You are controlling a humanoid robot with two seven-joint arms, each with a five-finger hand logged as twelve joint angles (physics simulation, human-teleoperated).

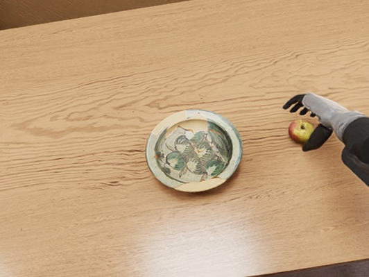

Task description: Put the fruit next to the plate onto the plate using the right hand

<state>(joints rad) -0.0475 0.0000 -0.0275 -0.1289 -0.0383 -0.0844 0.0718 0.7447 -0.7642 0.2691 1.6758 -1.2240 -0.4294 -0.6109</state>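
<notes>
Reaching stage, approx: right hand [315, 116] is spread open round the apple [301, 131], thumb near side & fingers [295, 101] far side, not clamped, fruit on the table [58, 95] right of the plate [151, 159], apart from it; next needs closing, lifting, carrying left over plate.

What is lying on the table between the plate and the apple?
Nothing: the head view shows only bare table between the plate and the apple.
</notes>
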